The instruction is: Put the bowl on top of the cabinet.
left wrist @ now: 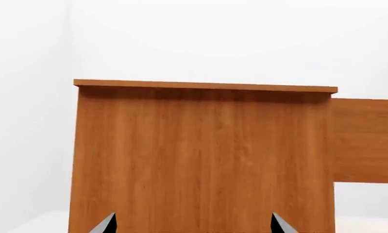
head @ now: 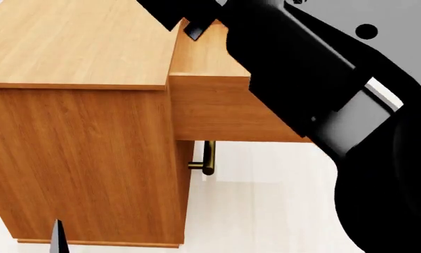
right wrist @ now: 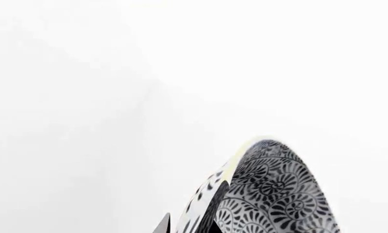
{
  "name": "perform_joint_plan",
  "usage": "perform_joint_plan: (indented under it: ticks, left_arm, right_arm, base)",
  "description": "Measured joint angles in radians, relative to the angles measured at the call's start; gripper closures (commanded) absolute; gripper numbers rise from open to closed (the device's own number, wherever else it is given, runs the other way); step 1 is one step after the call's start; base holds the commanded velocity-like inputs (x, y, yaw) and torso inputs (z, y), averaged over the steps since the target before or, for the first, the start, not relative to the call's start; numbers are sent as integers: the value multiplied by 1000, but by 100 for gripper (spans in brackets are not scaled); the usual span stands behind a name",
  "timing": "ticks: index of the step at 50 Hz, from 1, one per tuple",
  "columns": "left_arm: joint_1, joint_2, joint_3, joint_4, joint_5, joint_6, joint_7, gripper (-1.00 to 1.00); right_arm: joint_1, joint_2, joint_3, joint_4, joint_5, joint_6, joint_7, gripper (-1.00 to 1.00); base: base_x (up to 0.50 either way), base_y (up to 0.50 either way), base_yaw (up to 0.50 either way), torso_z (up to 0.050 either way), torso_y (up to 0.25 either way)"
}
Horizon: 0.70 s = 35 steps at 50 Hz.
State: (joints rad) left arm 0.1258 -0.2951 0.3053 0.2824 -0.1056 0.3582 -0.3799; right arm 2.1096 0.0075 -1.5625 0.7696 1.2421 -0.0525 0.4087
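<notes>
Fingers (right wrist: 210, 227) of the right arm pinched the bowl (right wrist: 278, 194) by its rim, tilted on edge, with only white wall behind it. Left fingers (left wrist: 106, 224) stood spread, facing the cabinet (left wrist: 200, 160) side panel. From the head view, the right arm (head: 315, 79) reached over the cabinet's top far edge, hiding the bowl.

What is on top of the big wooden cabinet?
Nothing shows on the cabinet top's visible part. The right arm covers its far end. The bowl is in the right gripper.
</notes>
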Motion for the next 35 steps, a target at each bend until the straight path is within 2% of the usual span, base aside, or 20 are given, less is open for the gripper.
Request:
perform_joint_plan:
  ticks: [16,35]
  left_arm:
    - [1,-2,14,-3,2,4,0,-100]
    - [3,-7,26,-3,5,6,-4,-100]
  right_arm:
    - [-105,-1,-3,-111,-174,197,-98,100]
    - [-201,-1,-3,-210,-417,329,-275,100]
  base:
    - [0,0,0,0,1]
    - [0,0,0,0,1]
